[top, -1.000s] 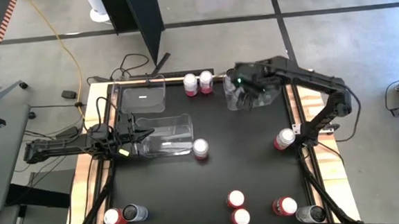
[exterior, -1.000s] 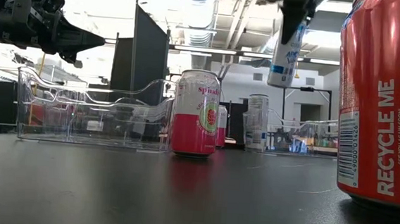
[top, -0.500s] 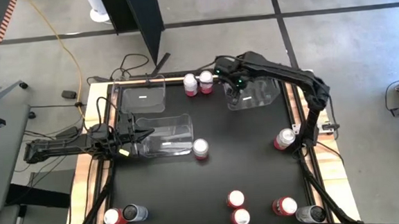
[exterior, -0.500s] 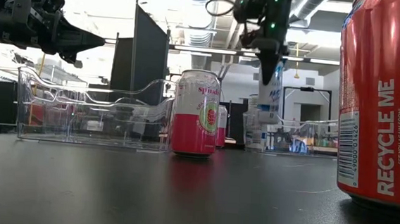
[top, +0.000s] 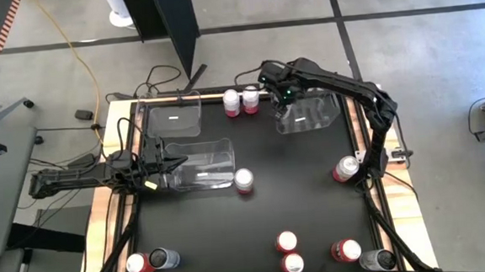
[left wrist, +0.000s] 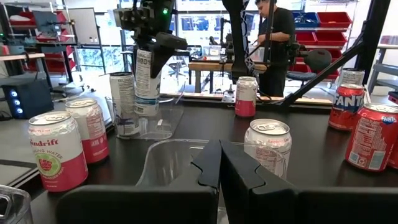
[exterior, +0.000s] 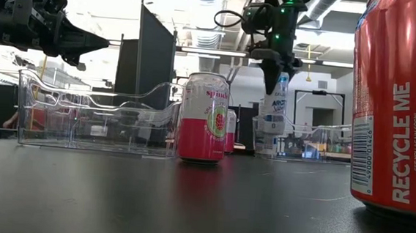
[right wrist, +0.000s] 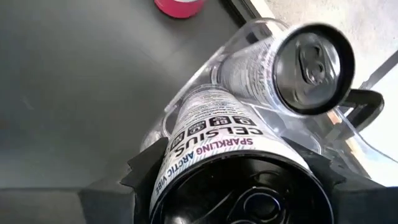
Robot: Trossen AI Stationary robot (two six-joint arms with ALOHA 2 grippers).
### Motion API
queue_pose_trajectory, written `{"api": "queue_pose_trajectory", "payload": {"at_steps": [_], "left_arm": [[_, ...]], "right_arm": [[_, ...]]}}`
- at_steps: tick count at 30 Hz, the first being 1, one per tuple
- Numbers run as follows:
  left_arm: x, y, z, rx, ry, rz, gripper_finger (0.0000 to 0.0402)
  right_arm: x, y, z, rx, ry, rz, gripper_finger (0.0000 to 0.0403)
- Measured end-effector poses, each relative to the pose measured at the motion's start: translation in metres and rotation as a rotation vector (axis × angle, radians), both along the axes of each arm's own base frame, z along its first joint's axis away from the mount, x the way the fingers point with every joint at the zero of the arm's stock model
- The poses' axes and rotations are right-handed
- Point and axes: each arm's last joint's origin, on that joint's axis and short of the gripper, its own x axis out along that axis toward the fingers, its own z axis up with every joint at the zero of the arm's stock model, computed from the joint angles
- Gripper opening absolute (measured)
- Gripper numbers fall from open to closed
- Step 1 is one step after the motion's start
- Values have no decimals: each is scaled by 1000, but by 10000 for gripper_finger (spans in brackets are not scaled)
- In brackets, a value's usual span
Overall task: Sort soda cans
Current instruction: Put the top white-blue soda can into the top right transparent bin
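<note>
My right gripper (top: 281, 96) hangs over the clear bin (top: 317, 119) at the table's far right, shut on a white-and-silver soda can (exterior: 273, 114). A second can of that kind (right wrist: 314, 59) stands in the bin beside it. Two pink-and-white cans (top: 240, 101) stand at the far edge and one (top: 243, 180) in the middle. A pink-and-white can (top: 344, 168) stands at the right edge. My left gripper (top: 175, 164) waits shut and level over the middle bin (top: 206, 165), touching nothing. My right gripper pinches the can's upper end (right wrist: 186, 140) between its two fingers (right wrist: 140, 174), one on either side of the round wall. The fingers come steeply from above. The can hangs nearly upright, its lower end (left wrist: 146, 106) down among the bin's walls; whether it touches the floor, I cannot tell.
A third clear bin (top: 174, 119) sits at the far left. Several more cans, red and dark, stand along the near edge (top: 286, 240) (top: 164, 259) (top: 344, 249). A large red can (exterior: 399, 108) stands close to the low camera. A person shows beyond the table.
My right gripper has carried the white-and-silver can down and toward the table's left, tipping steeper. The can has come from high above the right bin down in among its walls, beside the can that stands there.
</note>
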Motion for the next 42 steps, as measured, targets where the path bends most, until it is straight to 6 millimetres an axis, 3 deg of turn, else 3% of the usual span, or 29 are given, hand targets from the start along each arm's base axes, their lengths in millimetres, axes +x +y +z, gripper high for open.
{"api": "queue_pose_trajectory", "payload": {"at_steps": [14,36,42], "left_arm": [[0,0,0,-1,0,0,0],[0,0,-4,-33,31,-2,0],[0,0,-3,-34,30,-2,0]], "right_arm": [[-11,5,-2,72,91,-67,266],[-54,-48,0,75,89,-265,265],[-75,-39,8,17,0,-284,265]]}}
